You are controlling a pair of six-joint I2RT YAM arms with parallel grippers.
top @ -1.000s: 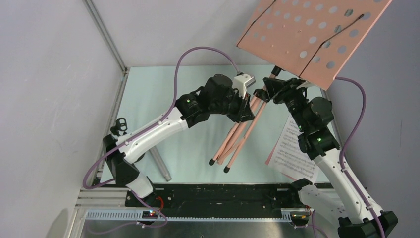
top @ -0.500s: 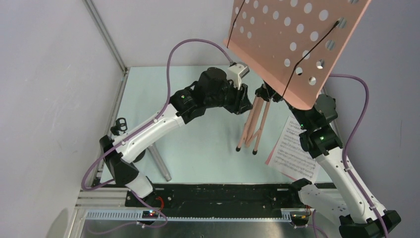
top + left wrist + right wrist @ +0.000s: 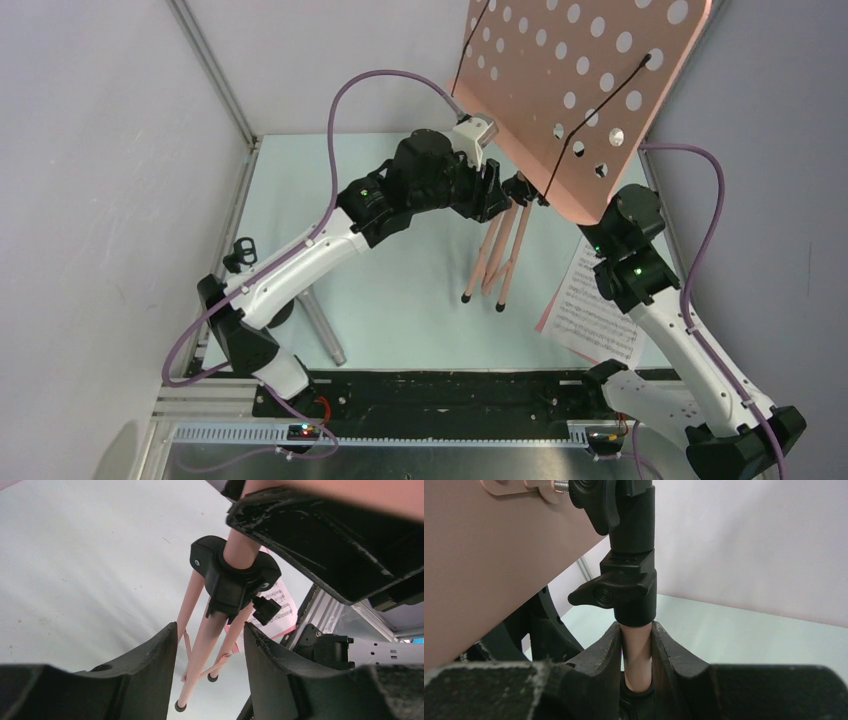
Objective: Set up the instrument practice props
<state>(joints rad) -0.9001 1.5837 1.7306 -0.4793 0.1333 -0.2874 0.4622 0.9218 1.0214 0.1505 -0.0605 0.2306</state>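
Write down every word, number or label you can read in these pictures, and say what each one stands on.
No text can be read in any view.
Sheet music: printed notes, too small to read.
Music stand: only round holes in its pink desk, no lettering.

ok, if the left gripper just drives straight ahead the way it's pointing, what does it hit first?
Most likely the folded legs of the music stand, which sit between the fingers of the open left gripper. The black leg collar is just above. Depth is hard to judge from the wrist view.
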